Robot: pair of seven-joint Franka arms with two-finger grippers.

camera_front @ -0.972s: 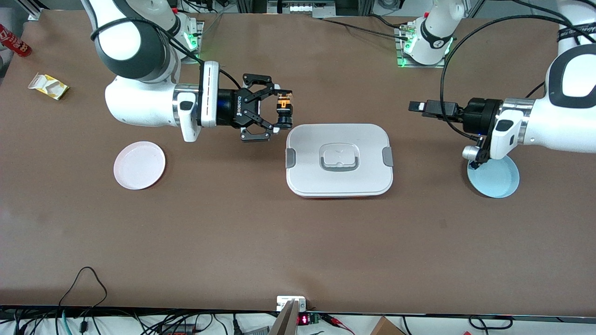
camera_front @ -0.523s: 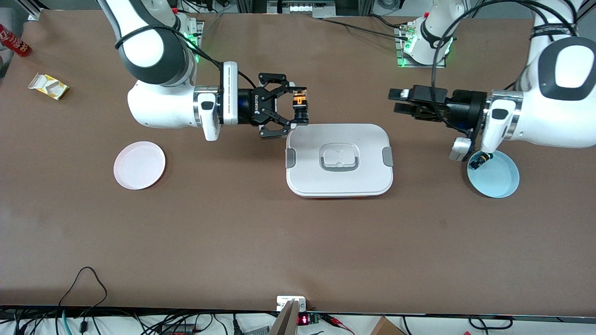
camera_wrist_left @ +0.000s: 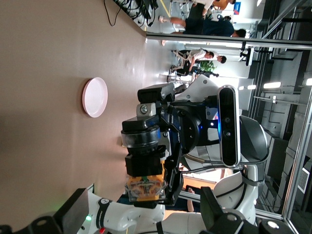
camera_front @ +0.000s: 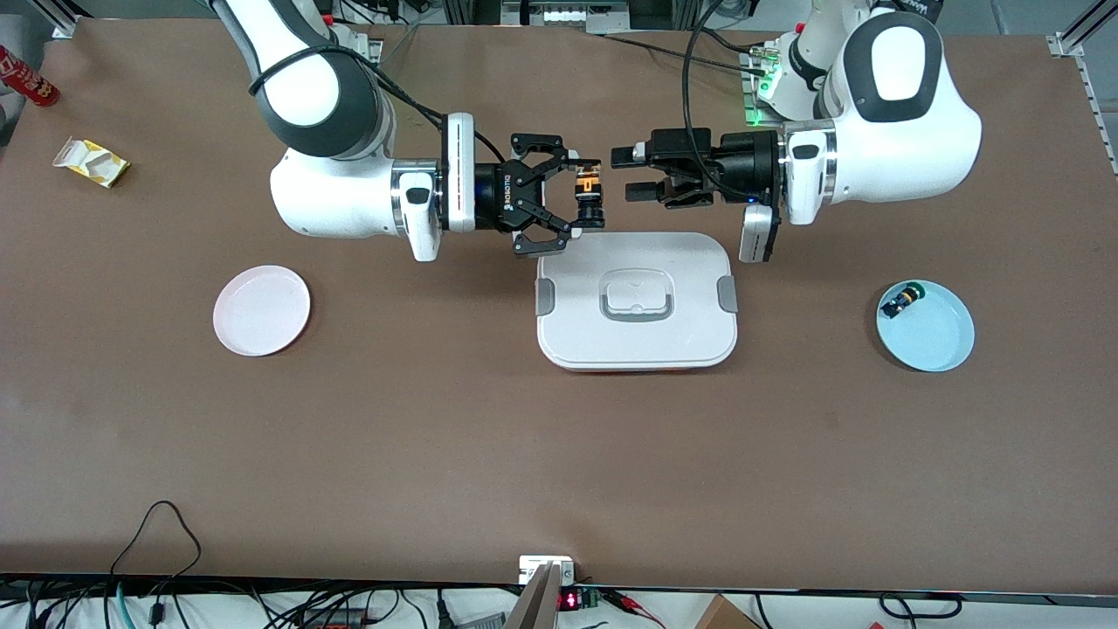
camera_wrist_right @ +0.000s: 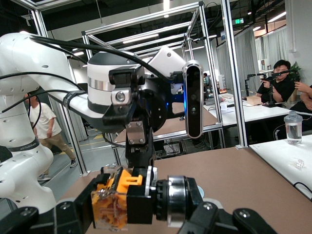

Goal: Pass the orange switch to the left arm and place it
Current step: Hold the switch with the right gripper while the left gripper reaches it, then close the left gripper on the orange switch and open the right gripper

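Front view, right pincer [camera_front: 587,194]: I see it clamped on the orange switch [camera_front: 591,197], held in the air just above the box's edge that lies farthest from the front camera.
Front view, left pincer [camera_front: 631,175]: its fingers stand wide apart, level with the switch and just beside it, not touching.
Front view, box [camera_front: 636,300]: white, lid on, flat on the tabletop [camera_front: 559,454] between the two arms.
Front view, plates: a pink plate [camera_front: 261,310] sits toward the right arm's end; a blue plate [camera_front: 926,326] toward the left arm's end carries a small dark switch [camera_front: 900,301].
Front view, clutter: a yellow packet [camera_front: 90,162] and a red can [camera_front: 26,77] lie near the corner at the right arm's end.
Left wrist view: I look straight at the right pincer [camera_wrist_left: 146,190] gripping the orange switch [camera_wrist_left: 144,168]; the pink plate [camera_wrist_left: 94,97] shows on the tabletop.
Right wrist view: the orange switch [camera_wrist_right: 141,197] sits pinched between my right pincer's fingers [camera_wrist_right: 73,214], with the left arm's wrist facing it.
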